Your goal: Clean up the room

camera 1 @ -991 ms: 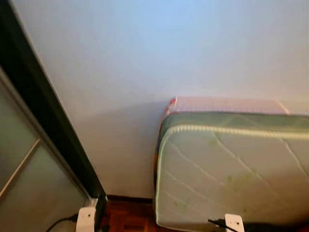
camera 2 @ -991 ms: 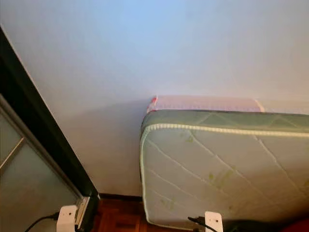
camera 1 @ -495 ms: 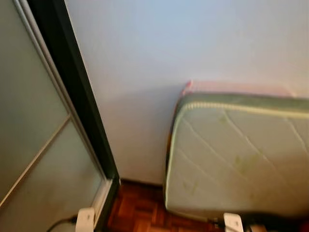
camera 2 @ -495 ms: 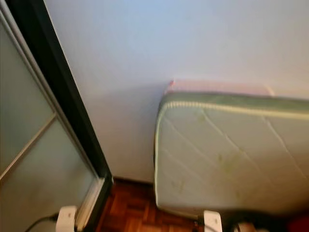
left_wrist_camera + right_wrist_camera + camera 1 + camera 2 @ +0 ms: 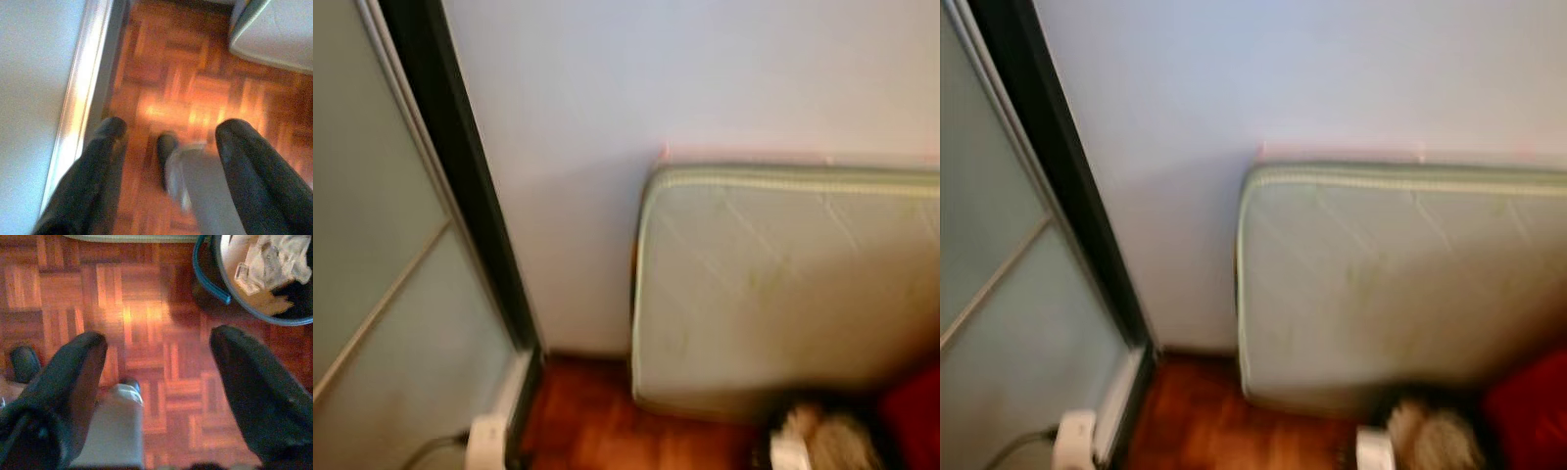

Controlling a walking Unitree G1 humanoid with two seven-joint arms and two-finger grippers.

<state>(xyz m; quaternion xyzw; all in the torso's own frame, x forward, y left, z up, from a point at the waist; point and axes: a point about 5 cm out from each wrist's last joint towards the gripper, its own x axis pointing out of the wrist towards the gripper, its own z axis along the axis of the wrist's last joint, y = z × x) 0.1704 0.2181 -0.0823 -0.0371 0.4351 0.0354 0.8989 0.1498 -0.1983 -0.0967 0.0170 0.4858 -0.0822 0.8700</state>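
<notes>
A pale green quilted mattress (image 5: 783,284) stood on edge against a white wall (image 5: 685,78), its lower edge on the reddish parquet floor (image 5: 195,83), in blurred views from the robot's head. To the robot's left, a sliding door (image 5: 372,294) of frosted glass ran along a dark frame (image 5: 460,186). At the foot of the mattress, low on the right, something pale and crumpled (image 5: 1435,431) sat beside a red object (image 5: 1533,411), both too blurred to identify.

The left end effector (image 5: 168,134) hung over the floor just beside the door's track (image 5: 83,83), its two black fingers spread wide apart and holding nothing, with the corner of the mattress ahead of it. The right end effector (image 5: 156,347) likewise hung above bare parquet, fingers well apart and empty. Near it stood a blue-rimmed bucket (image 5: 222,296) containing crumpled pale cloth or paper (image 5: 269,259) and something dark. A person's foot in dark footwear (image 5: 24,363) rested on the floor below the right arm.
</notes>
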